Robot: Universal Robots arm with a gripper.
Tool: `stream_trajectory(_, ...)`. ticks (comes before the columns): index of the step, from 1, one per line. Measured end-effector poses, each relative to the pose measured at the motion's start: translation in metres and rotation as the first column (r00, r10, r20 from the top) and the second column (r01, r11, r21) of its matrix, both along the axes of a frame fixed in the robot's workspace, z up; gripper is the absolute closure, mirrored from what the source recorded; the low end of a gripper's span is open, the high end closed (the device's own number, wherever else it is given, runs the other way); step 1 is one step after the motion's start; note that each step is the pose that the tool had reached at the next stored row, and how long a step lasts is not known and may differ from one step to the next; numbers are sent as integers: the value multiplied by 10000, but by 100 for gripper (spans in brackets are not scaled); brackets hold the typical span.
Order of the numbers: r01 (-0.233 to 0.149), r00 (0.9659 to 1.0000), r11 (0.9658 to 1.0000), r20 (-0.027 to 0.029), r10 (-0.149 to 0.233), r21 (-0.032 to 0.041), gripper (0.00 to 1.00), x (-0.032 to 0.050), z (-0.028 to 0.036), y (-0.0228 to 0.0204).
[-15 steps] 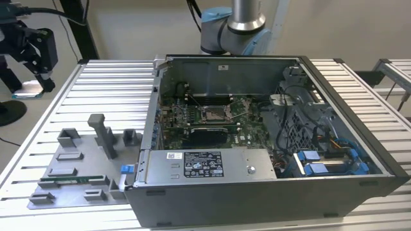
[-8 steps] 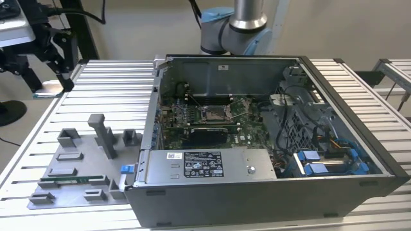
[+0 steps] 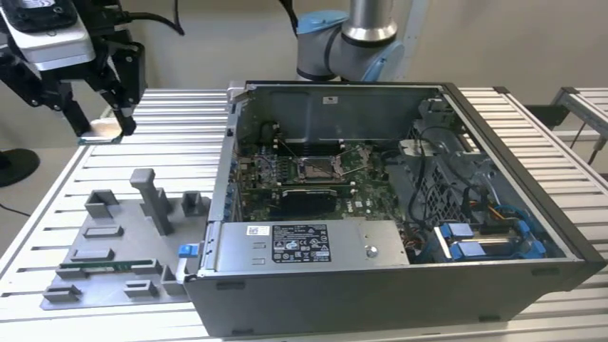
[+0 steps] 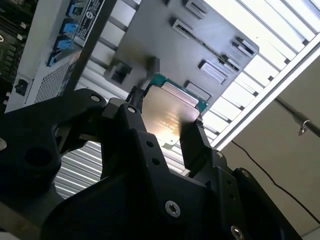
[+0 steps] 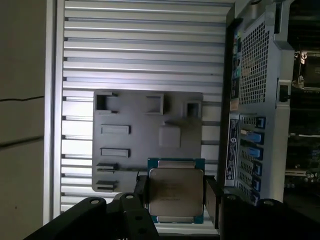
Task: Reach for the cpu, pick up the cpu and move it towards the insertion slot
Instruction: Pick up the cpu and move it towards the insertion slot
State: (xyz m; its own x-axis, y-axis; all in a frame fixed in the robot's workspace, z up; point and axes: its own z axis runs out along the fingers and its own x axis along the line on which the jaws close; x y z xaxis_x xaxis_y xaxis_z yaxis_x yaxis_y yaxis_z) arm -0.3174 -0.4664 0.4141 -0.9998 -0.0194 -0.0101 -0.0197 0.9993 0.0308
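The claw [image 3: 99, 120] hangs high over the slatted metal table [image 3: 171, 135], at the exterior view's left, well apart from the open computer case [image 3: 513, 221]. It is closed narrow on the chip [image 5: 175, 192], with a finger [image 5: 140, 196] on each of two opposite edges and the silvery top facing the wrist cameras. In the first wrist view the grey holder plate [image 5: 135, 115] lies below it, so the chip is in the air, clear of the plate and touching nothing but the fingers. The socket [image 3: 318, 169] sits in the middle of the board inside the case.

The step in hand, I'd say, is the carry. Doing it well means keeping the chip flat and the squeeze even, since only thin edges are gripped. It also means staying high enough to pass the case wall and going gently near the socket. From the exterior view the chip looks level, though it is too small there to be sure
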Motion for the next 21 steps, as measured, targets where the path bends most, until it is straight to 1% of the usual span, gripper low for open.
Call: stream_trajectory(21, 1, 10000, 10000, -11, -1, 0, 100, 956, 0, 0)
